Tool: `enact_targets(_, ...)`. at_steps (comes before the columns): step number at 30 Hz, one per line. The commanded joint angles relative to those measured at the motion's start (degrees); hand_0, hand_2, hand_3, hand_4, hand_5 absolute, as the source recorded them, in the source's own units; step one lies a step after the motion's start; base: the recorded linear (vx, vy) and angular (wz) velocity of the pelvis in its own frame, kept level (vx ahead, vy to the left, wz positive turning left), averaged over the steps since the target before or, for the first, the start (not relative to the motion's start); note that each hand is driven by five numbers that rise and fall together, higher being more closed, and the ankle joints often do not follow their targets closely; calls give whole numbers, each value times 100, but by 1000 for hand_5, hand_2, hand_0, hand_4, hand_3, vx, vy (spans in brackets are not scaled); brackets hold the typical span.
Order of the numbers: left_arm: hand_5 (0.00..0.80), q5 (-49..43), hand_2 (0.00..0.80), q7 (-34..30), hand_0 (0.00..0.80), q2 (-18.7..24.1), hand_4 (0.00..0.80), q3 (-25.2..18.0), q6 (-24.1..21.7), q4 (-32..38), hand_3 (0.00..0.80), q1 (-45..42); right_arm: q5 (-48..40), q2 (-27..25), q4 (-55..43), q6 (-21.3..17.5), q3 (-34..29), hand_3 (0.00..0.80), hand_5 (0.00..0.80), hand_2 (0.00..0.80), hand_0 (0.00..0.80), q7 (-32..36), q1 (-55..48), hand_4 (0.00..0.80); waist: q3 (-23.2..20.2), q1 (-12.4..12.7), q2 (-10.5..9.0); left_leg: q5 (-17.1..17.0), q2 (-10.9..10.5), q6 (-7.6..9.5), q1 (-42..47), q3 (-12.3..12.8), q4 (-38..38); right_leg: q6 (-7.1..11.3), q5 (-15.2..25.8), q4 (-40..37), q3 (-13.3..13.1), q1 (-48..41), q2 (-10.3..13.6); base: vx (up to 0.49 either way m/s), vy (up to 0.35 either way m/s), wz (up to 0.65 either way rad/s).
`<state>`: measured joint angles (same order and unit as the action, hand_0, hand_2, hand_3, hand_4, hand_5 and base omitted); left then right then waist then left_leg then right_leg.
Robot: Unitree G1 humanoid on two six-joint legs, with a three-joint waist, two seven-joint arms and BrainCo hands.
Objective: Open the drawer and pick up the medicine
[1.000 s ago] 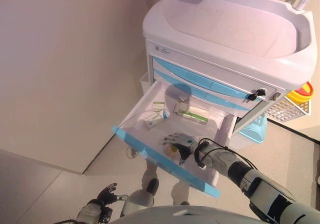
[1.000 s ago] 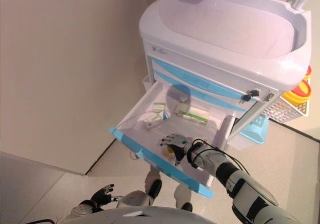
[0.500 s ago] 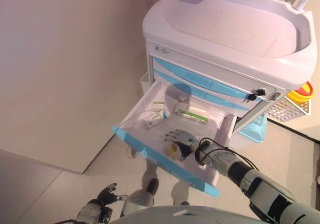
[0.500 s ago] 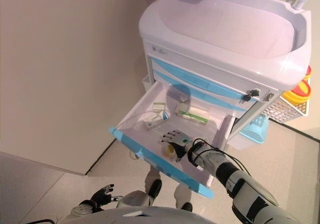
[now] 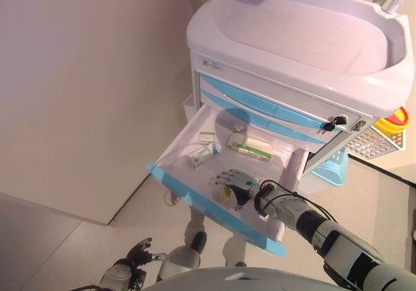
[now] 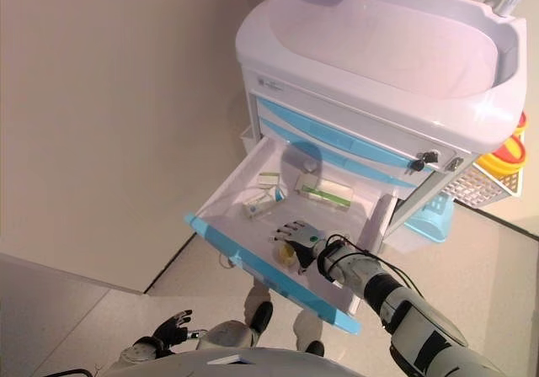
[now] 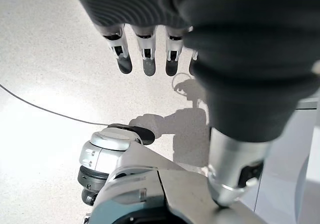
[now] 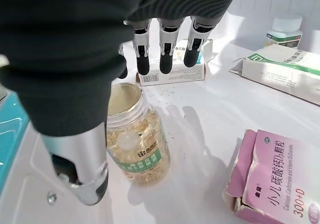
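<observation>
The cart's lowest drawer (image 5: pixel 174 144), white with a blue front (image 5: pixel 195 201), stands pulled open. Inside near the front stands a clear jar of yellow capsules (image 8: pixel 136 143), also seen in the left eye view (image 5: pixel 225 194). My right hand (image 5: pixel 238 182) hovers over the jar with straight fingers (image 8: pixel 165 49) past it and the thumb (image 8: pixel 80 164) beside it, not closed on it. A pink medicine box (image 8: pixel 274 176) lies beside the jar. A green-and-white box (image 5: pixel 251 149), a small white bottle (image 5: pixel 238 128) and small boxes (image 5: pixel 202 152) lie farther back. My left hand (image 5: pixel 134 256) hangs low, open and empty.
The white cart top (image 5: pixel 305 37) overhangs two closed blue drawers (image 5: pixel 260 106) with a key in a lock (image 5: pixel 337 120). A wire basket (image 5: pixel 372 143) with a yellow container hangs on the cart's right, above a light-blue bin (image 5: pixel 333 169). A beige wall (image 5: pixel 91 89) is at left.
My right hand has shifted a little deeper into the drawer, so the jar's open mouth now shows beside its thumb. The left hand has not moved.
</observation>
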<state>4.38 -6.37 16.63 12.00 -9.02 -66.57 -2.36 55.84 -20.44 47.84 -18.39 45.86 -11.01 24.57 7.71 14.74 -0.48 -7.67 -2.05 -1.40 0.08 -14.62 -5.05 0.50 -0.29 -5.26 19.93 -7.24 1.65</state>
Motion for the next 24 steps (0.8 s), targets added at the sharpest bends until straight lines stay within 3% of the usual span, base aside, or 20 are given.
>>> enact_targets(1, 0, -236, 0, 13, 0, 21, 0, 332, -121, -251, 0, 154, 11, 156, -80, -11, 163, 0, 0, 0, 0, -160, 216, 0, 108, 124, -144, 595, -247, 116, 79, 3, 95, 317, -117, 437, -77, 134, 309, 0, 0, 0)
enact_targets(24, 0, -225, 0, 19, 0, 0, 0, 406, -128, -231, 0, 130, -27, 284, 160, 200, 51, 0, 0, 0, 0, -322, 161, 0, 126, 146, -98, 591, -275, 128, 102, -62, 102, 312, -118, 446, -56, 110, 315, 3, 2, 2)
